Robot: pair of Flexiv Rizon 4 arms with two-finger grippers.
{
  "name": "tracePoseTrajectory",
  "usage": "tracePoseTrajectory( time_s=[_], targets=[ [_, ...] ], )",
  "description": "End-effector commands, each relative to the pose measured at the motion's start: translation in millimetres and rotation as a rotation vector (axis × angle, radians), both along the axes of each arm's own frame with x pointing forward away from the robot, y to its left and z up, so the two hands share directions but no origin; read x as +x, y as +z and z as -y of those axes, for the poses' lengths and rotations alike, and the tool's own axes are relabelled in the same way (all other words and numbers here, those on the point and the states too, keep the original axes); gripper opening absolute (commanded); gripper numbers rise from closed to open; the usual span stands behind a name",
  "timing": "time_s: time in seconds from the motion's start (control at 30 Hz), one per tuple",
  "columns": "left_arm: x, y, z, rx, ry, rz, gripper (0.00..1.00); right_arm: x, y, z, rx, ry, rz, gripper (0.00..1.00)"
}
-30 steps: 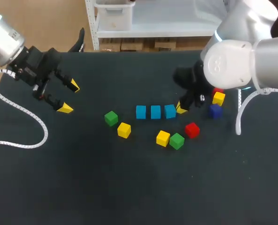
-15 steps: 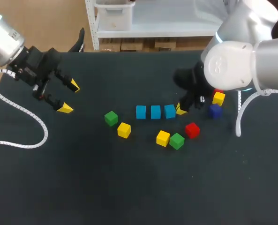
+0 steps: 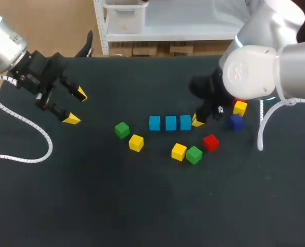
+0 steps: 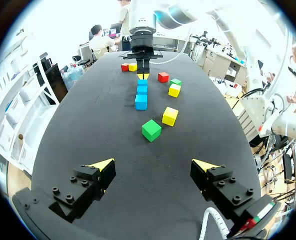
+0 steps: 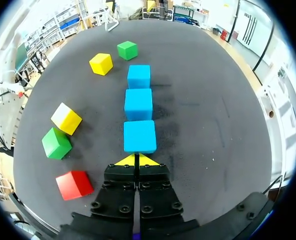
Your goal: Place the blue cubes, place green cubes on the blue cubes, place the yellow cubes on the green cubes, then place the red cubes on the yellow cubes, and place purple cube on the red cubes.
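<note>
Evidently the blue row is the step in hand; the right end effector (image 5: pixel 136 160), fingers pinched together on nothing, sits at the nearest blue cube (image 5: pixel 139 136); the middle blue cube (image 5: pixel 138 104) and far blue cube (image 5: pixel 139 76) line up beyond; next, I judge, it must back off, spread its fingers and fetch a green cube (image 5: pixel 56 143); the left end effector (image 3: pixel 75 106) hangs wide, well apart.

PLACE: robotics lab | EVIDENCE: left arm (image 3: pixel 5 46), right arm (image 3: pixel 268 67), both at one black table (image 3: pixel 142 206) | ITEMS: small coloured cubes (image 3: pixel 170 123)
</note>
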State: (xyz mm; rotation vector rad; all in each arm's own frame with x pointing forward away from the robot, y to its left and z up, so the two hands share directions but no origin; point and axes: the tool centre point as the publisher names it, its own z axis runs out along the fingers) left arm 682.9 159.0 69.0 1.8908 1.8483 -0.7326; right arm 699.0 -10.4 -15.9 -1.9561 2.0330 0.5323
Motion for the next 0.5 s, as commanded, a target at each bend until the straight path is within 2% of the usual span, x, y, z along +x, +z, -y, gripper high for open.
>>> tracePoseTrajectory(
  time_s=[0.03, 0.07, 0.1, 0.13, 0.17, 0.23, 0.27, 0.3, 0.43, 0.5],
  targets=[
    [-0.7, -0.8, -1.1, -0.003, -0.001, 0.004, 1.00, -2.6, 2.7, 8.4, -0.001, -0.020, 0.009, 0.00],
    [-0.7, -0.8, -1.1, -0.003, -0.001, 0.004, 1.00, -3.6, 5.8, 9.6, 0.000, -0.025, 0.013, 0.02],
    [-0.7, -0.8, -1.1, -0.003, -0.001, 0.004, 1.00, -3.7, 8.0, 11.3, 0.000, -0.029, 0.017, 0.09],
    [-0.7, -0.8, -1.1, -0.003, -0.001, 0.004, 1.00, -3.2, 9.7, 13.5, 0.002, -0.030, 0.021, 0.26],
    [-0.7, -0.8, -1.1, -0.003, -0.001, 0.004, 1.00, -2.8, 12.0, 15.6, 0.005, -0.033, 0.027, 0.38],
    [-0.7, -0.8, -1.1, -0.003, -0.001, 0.004, 1.00, -2.7, 17.3, 18.5, 0.026, -0.036, 0.035, 0.50],
    [-0.7, -0.8, -1.1, -0.003, -0.001, 0.004, 1.00, -2.6, 20.0, 19.9, 0.035, -0.035, 0.039, 0.84],
    [-0.7, -0.8, -1.1, -0.003, -0.001, 0.004, 1.00, -2.7, 22.7, 21.2, 0.047, -0.032, 0.045, 1.00],
    [-0.7, -0.8, -1.1, -0.003, -0.001, 0.004, 1.00, -2.6, 33.4, 30.7, 0.131, -0.031, 0.087, 1.00],
    [-0.7, -0.8, -1.1, -0.003, -0.001, 0.004, 1.00, -2.7, 38.0, 36.1, 0.208, -0.013, 0.098, 1.00]
  ],
)
